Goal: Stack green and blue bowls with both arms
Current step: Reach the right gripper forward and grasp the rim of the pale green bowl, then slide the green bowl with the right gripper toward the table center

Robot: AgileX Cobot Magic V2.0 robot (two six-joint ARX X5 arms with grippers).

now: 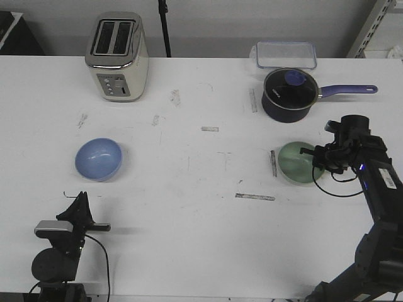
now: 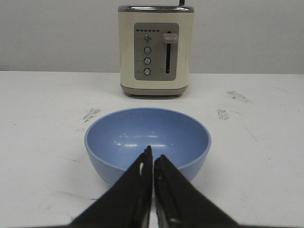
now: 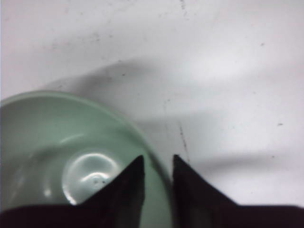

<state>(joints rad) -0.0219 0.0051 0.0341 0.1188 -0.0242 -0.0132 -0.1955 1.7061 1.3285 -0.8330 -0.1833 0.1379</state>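
Note:
The light blue bowl point(image 1: 98, 158) sits upright on the white table at the left. It also shows in the left wrist view point(image 2: 147, 137), empty. My left gripper point(image 1: 80, 199) point(image 2: 153, 156) is shut and empty, just short of the bowl's near side. The pale green bowl point(image 1: 298, 162) rests on the table at the right, below the saucepan. My right gripper point(image 1: 317, 160) point(image 3: 156, 162) straddles the bowl's right rim point(image 3: 95, 137), one finger inside and one outside, still closing on the wall.
A dark navy saucepan point(image 1: 288, 94) with a purple handle stands just behind the green bowl. A clear lidded container point(image 1: 285, 54) is at the back right. A cream toaster point(image 1: 118, 56) point(image 2: 155, 50) stands behind the blue bowl. Tape strips point(image 1: 255, 197) lie mid-table.

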